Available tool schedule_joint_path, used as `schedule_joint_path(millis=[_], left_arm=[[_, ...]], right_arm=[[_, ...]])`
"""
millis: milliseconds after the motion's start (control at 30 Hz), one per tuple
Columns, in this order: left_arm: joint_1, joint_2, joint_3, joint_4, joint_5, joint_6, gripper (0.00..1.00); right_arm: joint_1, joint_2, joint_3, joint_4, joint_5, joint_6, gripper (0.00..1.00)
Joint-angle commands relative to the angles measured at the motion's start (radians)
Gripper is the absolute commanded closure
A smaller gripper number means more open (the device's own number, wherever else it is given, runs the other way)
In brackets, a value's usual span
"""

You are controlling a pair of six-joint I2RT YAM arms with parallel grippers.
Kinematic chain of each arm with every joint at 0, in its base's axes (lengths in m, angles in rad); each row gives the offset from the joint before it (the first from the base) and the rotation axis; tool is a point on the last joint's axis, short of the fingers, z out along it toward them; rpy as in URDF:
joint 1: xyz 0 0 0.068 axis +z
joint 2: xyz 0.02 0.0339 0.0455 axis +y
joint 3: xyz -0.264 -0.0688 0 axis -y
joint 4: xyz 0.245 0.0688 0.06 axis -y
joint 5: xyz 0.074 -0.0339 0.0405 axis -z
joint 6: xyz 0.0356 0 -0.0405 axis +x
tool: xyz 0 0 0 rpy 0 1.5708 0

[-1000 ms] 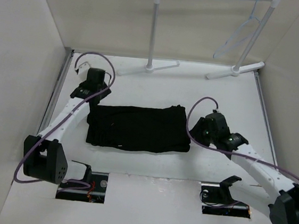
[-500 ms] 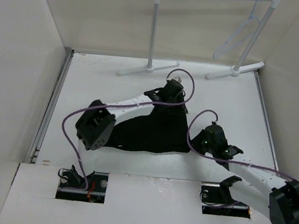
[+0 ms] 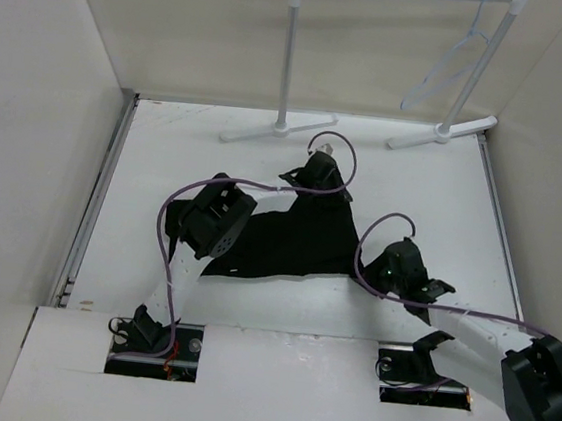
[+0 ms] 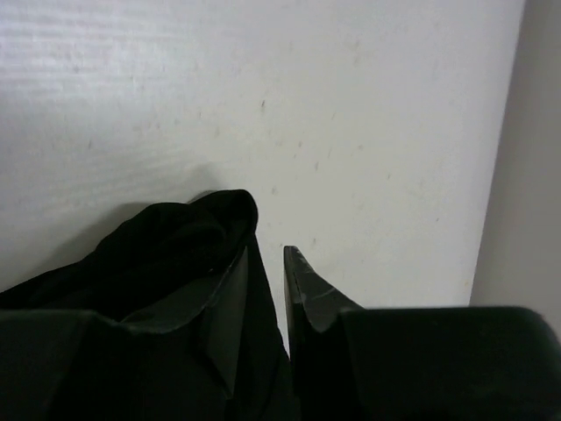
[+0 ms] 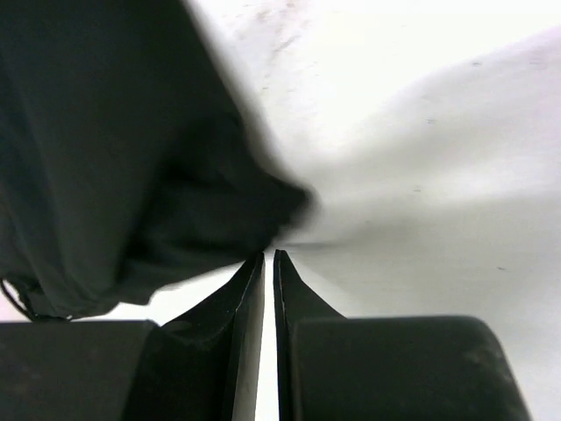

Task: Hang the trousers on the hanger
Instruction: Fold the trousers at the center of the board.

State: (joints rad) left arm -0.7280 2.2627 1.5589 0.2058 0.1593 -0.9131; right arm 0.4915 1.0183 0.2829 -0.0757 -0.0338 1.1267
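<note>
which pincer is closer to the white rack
Left. The left pincer is at the far corner of the trousers, just short of the rack; the right pincer is at their near right edge.

I am working in a robot test cell, more lab than home. A bare white counter [image 3: 167, 148] is carrying a white garment rack [image 3: 289, 61], plain pale panels [image 3: 32, 94] are boxing it in beside and behind that rack, and purple cables [image 3: 162, 243] are looping off my arms [image 3: 470, 321] on the near side of the rack.
</note>
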Motion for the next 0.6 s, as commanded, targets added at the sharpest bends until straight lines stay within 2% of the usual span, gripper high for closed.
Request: schedule_joint_path(millis=[0,67,200,267,333,400,467,500,533,567], left_arm=[[0.0,-0.005,0.035,0.152,-0.017,-0.03,0.77],[-0.012,-0.052,0.012,0.155,-0.02,-0.049,0.72],[-0.046,-0.207,-0.104,0.153,-0.03,-0.095,0.63],[-0.058,-0.297,-0.178,0.162,-0.033,-0.105,0.6],[-0.061,-0.398,-0.253,0.164,-0.046,-0.116,0.58],[-0.063,-0.489,-0.324,0.173,-0.055,-0.121,0.56],[-0.057,-0.583,-0.397,0.176,-0.06,-0.119,0.56],[-0.05,-0.624,-0.436,0.169,-0.064,-0.115,0.56],[-0.043,-0.665,-0.482,0.164,-0.075,-0.112,0.56],[-0.029,-0.705,-0.531,0.153,-0.096,-0.106,0.56]], right_arm=[[-0.006,-0.029,-0.001,-0.027,0.026,0.002,0.85],[-0.001,-0.069,0.015,-0.071,0.023,-0.008,0.8],[0.0,-0.266,0.077,-0.225,0.038,-0.044,0.58],[-0.027,-0.37,0.122,-0.294,0.046,-0.068,0.5],[-0.082,-0.428,0.165,-0.323,0.041,-0.091,0.46],[-0.174,-0.414,0.251,-0.306,0.02,-0.137,0.52],[-0.23,-0.325,0.349,-0.259,-0.021,-0.185,0.68],[-0.248,-0.255,0.424,-0.237,-0.047,-0.224,0.8],[-0.259,-0.179,0.515,-0.231,-0.061,-0.261,0.87],[-0.259,-0.108,0.617,-0.23,-0.061,-0.304,0.89]])
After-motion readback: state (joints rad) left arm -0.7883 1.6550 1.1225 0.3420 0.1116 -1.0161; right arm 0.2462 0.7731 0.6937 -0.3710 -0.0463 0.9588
